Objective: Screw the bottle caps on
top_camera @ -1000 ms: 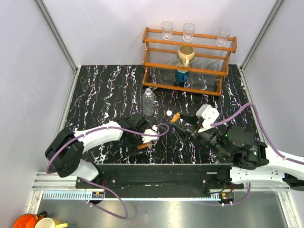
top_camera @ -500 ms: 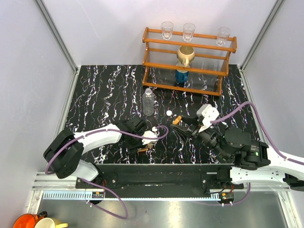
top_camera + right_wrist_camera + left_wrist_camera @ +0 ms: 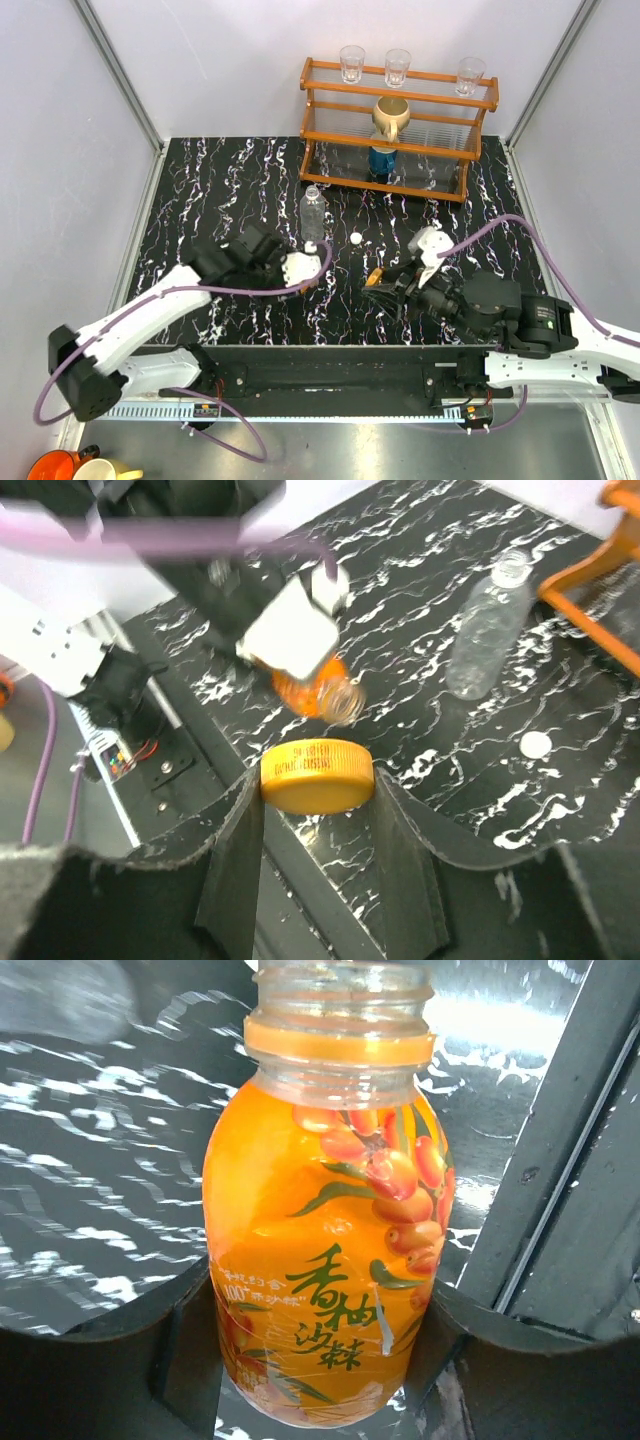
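Top view, clear bottle [image 3: 313, 213] upright and uncapped on the marbled table [image 3: 200, 190], small pale cap [image 3: 355, 238] just beside it, right gripper [image 3: 380, 283] clamped on the orange cap [image 3: 374, 273], left wrist view, left gripper [image 3: 322, 1305] clamped round the uncapped orange bottle [image 3: 330, 1230], right wrist view, orange cap pinched between both fingers, near the tilted orange bottle's mouth, not touching.
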Robot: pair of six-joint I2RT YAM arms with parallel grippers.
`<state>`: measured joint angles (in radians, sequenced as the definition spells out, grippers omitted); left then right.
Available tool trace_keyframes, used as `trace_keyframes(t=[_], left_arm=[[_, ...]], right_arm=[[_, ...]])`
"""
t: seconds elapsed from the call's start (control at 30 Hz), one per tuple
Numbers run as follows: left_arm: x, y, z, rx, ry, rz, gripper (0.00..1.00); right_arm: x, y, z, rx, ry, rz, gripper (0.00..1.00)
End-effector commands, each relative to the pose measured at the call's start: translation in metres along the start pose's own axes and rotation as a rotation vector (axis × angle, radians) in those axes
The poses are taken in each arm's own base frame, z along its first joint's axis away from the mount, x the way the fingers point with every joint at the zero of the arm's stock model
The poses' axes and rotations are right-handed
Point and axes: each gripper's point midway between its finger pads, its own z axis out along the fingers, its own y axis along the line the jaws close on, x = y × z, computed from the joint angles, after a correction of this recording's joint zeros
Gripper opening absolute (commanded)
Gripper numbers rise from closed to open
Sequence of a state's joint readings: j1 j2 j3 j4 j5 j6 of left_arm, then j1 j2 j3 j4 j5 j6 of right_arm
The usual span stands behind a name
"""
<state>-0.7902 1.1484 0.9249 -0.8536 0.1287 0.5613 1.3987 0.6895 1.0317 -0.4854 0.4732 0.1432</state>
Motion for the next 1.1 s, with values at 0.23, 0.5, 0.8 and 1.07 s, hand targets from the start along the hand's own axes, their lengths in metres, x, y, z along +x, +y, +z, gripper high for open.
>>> trace_keyframes(t=[0.23, 0.5, 0.8, 1.07], left_arm=[[-0.015, -0.014, -0.14, -0.06, -0.08, 0.253, 0.44], [-0.043, -0.037, -0.174, 0.028, -0.222, 0.315, 0.45], [-0.054, -0.067, -0.183, 0.163, -0.281, 0.368, 0.46], [-0.043, -0.071, -0.171, 0.195, -0.208, 0.375, 0.46]], right_arm=[[0.012, 0.087, 0.016, -0.362, 0.255, -0.052, 0.31], [0.003, 0.109, 0.019, -0.476, 0.299, -0.115, 0.33], [-0.001, 0.108, 0.047, -0.512, 0.316, -0.102, 0.3], [-0.008, 0.102, 0.058, -0.505, 0.314, -0.125, 0.29]])
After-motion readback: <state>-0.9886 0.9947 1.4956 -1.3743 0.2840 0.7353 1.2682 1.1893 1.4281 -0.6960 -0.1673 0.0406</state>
